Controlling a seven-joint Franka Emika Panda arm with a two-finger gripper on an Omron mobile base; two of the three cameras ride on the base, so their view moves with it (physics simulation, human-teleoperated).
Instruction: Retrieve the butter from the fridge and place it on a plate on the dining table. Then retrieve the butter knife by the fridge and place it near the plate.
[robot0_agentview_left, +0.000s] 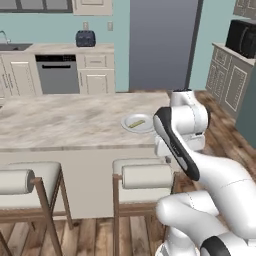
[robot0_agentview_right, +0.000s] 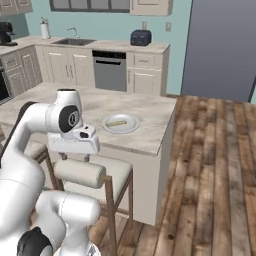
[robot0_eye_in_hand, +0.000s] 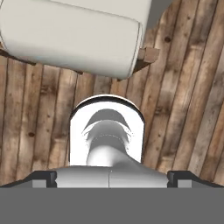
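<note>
I see the butter (robot0_agentview_right: 117, 122) lying on the plate (robot0_agentview_right: 131, 125) on the marbled tabletop (robot0_agentview_right: 150, 135). My pincer is open and empty. The slim, light, rigid butter knife should suit a grip across its handle.

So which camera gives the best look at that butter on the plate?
The right base view: the butter lies unobstructed on the plate there. In the left base view the butter shows too, but the arm crowds the plate's right edge. The hand view looks at floor and stool.

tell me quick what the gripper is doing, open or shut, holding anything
Gripper: open, nothing held; it points down at the wood floor beside a stool. The butter lies on the plate.
</note>
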